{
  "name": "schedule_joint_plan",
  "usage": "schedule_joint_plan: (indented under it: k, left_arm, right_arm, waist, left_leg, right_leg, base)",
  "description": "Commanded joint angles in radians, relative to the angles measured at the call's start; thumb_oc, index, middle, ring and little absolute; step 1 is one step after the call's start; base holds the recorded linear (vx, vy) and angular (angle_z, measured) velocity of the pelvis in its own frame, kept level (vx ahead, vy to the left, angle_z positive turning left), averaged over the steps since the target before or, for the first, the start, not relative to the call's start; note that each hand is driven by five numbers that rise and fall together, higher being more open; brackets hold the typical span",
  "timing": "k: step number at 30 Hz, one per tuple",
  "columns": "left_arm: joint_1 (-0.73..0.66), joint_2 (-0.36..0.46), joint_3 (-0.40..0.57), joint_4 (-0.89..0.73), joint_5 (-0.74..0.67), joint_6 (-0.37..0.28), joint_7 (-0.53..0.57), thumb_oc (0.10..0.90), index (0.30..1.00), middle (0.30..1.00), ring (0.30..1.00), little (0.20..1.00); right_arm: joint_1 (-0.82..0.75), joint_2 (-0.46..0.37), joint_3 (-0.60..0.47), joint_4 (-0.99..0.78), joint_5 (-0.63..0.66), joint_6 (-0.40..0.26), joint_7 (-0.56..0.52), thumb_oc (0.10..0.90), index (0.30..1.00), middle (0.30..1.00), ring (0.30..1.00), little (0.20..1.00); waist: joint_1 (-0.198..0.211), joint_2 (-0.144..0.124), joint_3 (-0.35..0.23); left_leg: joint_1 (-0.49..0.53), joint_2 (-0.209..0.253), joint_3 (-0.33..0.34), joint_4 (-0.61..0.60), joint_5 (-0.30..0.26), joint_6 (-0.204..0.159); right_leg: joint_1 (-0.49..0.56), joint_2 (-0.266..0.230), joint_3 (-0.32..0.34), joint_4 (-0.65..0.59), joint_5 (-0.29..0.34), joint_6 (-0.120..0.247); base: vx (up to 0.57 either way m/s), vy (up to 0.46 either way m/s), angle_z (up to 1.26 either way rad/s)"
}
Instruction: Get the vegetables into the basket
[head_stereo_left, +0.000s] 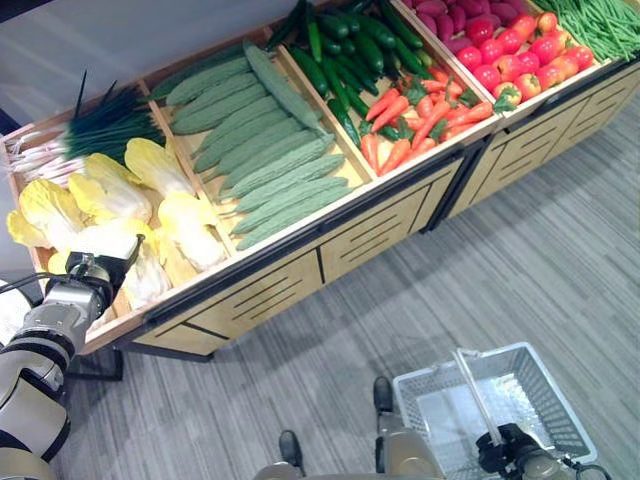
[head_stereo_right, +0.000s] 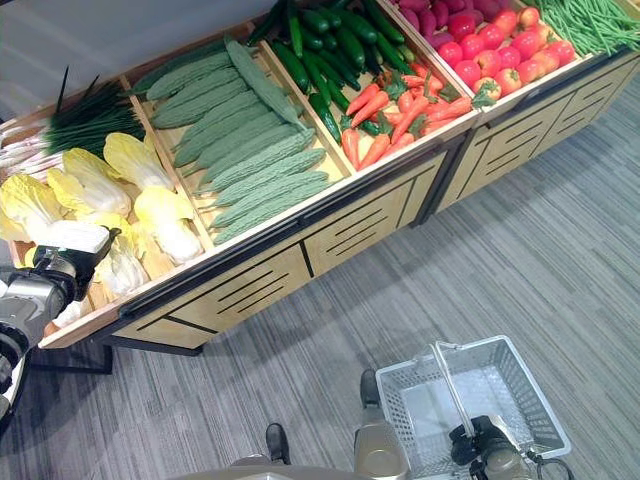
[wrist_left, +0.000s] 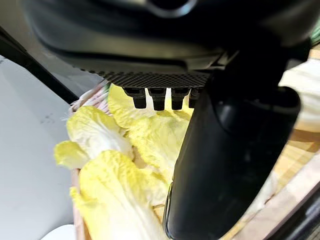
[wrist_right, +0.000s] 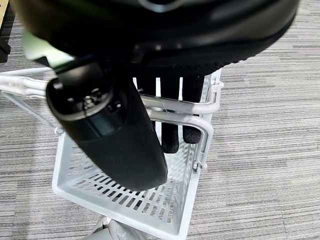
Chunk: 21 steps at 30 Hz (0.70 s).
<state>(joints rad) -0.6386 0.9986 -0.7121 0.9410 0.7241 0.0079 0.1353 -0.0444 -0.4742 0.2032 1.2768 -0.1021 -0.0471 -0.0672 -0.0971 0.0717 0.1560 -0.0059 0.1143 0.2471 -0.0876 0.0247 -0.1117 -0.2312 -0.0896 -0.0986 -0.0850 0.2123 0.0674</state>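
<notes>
**Robot reaches into produce stand, basket in grip**

The left robot hand (head_stereo_left: 100, 268) hovers over yellow cabbages (head_stereo_left: 180, 215) at the wooden stand's (head_stereo_left: 380, 225) end bin, fingers (wrist_left: 158, 97) extended, holding nothing. The right robot hand (wrist_right: 170, 115) curls round the handle of the white basket (head_stereo_left: 530, 400) above the grey floor (head_stereo_left: 560, 260). Bitter gourds (head_stereo_left: 270, 170), cucumbers (head_stereo_left: 345, 50), carrots (head_stereo_left: 410, 120) and apples (head_stereo_left: 520, 60) fill neighbouring bins.

cabbages (head_stereo_left: 120, 215) lie left of gourds (head_stereo_left: 265, 160) on the stand (head_stereo_left: 300, 275); basket (head_stereo_left: 540, 385) above floor
</notes>
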Motion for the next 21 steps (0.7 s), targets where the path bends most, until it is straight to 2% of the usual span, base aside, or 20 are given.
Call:
schedule_joint_plan:
  k: [1, 9, 16, 19, 20, 21]
  left_arm:
    - [-0.104, 0.083, 0.108, 0.037, -0.032, 0.073, 0.040, 0.900, 1.000, 1.000, 1.000, 1.000]
    - [-0.174, 0.074, 0.075, 0.050, -0.058, 0.087, 0.075, 0.900, 1.000, 1.000, 1.000, 1.000]
    - [-0.169, 0.026, 0.074, 0.118, -0.049, 0.100, 0.045, 0.900, 1.000, 1.000, 1.000, 1.000]
    - [-0.160, 0.001, 0.087, 0.191, -0.041, 0.112, -0.004, 0.900, 1.000, 1.000, 1.000, 1.000]
    - [-0.161, 0.003, 0.088, 0.187, -0.042, 0.109, -0.012, 0.747, 0.786, 0.786, 0.786, 0.786]
    - [-0.164, -0.001, 0.089, 0.190, -0.044, 0.110, -0.013, 0.410, 0.314, 0.314, 0.314, 0.314]
  right_arm:
    - [0.003, -0.011, 0.044, 0.012, 0.007, 0.012, -0.007, 0.400, 0.300, 0.300, 0.300, 0.300]
    - [-0.008, -0.031, 0.052, -0.036, 0.018, 0.003, -0.017, 0.400, 0.300, 0.300, 0.300, 0.300]
    - [-0.015, -0.021, 0.059, -0.024, 0.019, 0.014, -0.016, 0.400, 0.300, 0.300, 0.300, 0.300]
    - [-0.029, -0.021, 0.067, -0.009, 0.010, 0.025, -0.011, 0.400, 0.300, 0.300, 0.300, 0.300]
    - [-0.031, -0.021, 0.069, -0.007, 0.009, 0.028, -0.009, 0.400, 0.300, 0.300, 0.300, 0.300]
    - [-0.033, -0.021, 0.073, -0.006, 0.006, 0.030, -0.008, 0.400, 0.300, 0.300, 0.300, 0.300]
  waist:
    - [-0.017, -0.045, -0.019]
    - [-0.039, -0.047, -0.009]
    - [-0.040, -0.055, 0.003]
    - [-0.040, -0.056, -0.001]
    - [-0.039, -0.056, -0.002]
    - [-0.038, -0.056, -0.003]
  left_leg:
    - [-0.053, -0.050, -0.004, 0.000, 0.029, 0.012]
    - [-0.163, -0.052, 0.000, 0.000, 0.055, 0.008]
    - [-0.168, -0.044, 0.009, 0.000, 0.058, 0.006]
    - [-0.169, -0.040, 0.015, 0.000, 0.059, 0.004]
    - [-0.170, -0.039, 0.015, 0.000, 0.059, 0.004]
    - [-0.170, -0.040, 0.016, 0.000, 0.059, 0.003]
  right_leg:
    - [0.038, -0.046, 0.055, 0.018, -0.005, 0.107]
    - [-0.072, -0.042, 0.071, 0.019, 0.029, 0.107]
    - [-0.084, -0.035, 0.075, 0.021, 0.026, 0.102]
    - [-0.088, -0.034, 0.079, 0.019, 0.027, 0.101]
    - [-0.088, -0.033, 0.079, 0.018, 0.026, 0.101]
    - [-0.089, -0.032, 0.079, 0.018, 0.026, 0.100]
  base:
    - [-0.02, 0.018, -0.07]
    - [-0.06, 0.020, -0.04]
    - [0.00, -0.004, -0.02]
    - [0.01, -0.004, -0.05]
    - [0.01, -0.010, -0.10]
    - [0.00, -0.009, -0.06]
